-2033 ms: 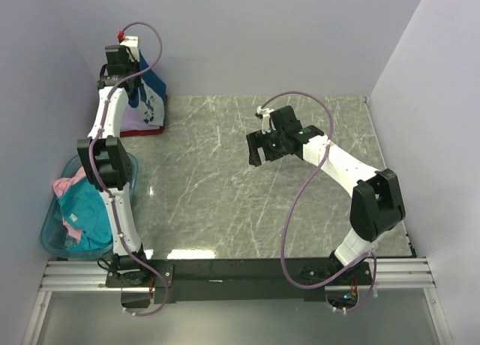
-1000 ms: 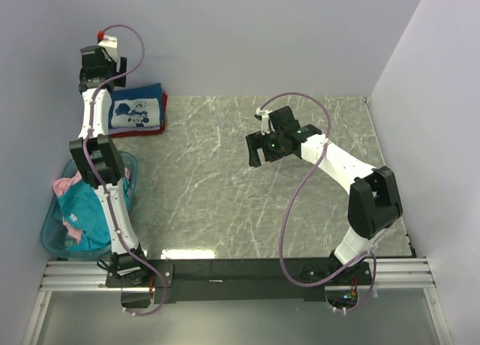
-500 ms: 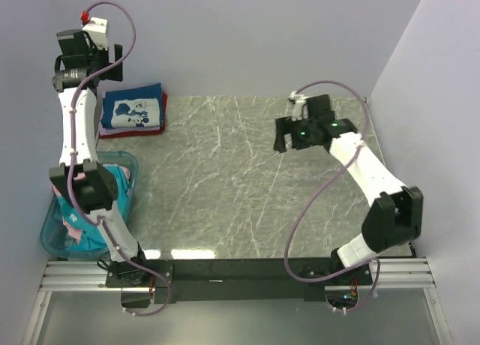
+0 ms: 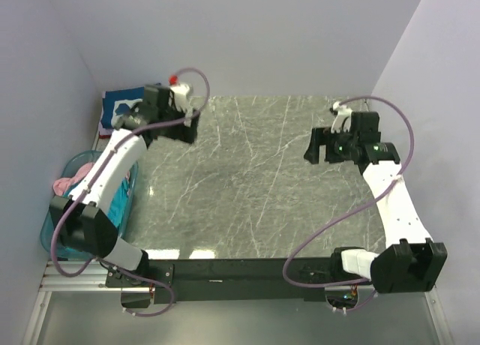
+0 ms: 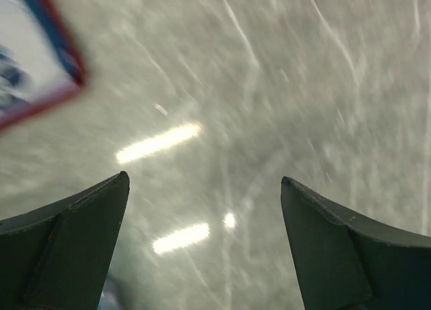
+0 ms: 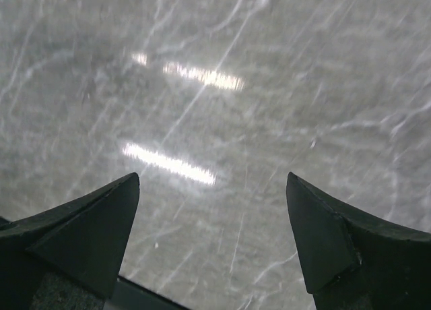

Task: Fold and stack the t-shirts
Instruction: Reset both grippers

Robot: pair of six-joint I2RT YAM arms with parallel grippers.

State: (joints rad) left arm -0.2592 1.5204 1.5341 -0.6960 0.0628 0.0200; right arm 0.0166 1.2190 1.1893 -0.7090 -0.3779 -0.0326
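The basket (image 4: 46,234) sits off the tabletop's (image 4: 247,180) left edge, with a pink shirt (image 4: 61,186) and a teal shirt (image 4: 122,197) loose inside it, neither folded. At the far left corner lies the stack. Its top is a folded dark blue shirt (image 4: 118,109) with a white print, and the left wrist view shows a red edge (image 5: 50,100) under it (that view is blurred).

The step in hand looks like fetching the next shirt. To do it well, the left arm should go to the basket and pinch one shirt only, by a shoulder or hem. It should lift the shirt clear of the rim and spread it flat on the middle of the tabletop, well clear of the stack.

The left gripper (image 4: 178,125) hangs above the tabletop just right of the stack. Its jaws are spread wide, holding and touching nothing (image 5: 203,178).

The right gripper (image 4: 319,146) hovers above the far right part of the tabletop. It too is wide apart and empty, with only bare tabletop between its fingers (image 6: 212,176).
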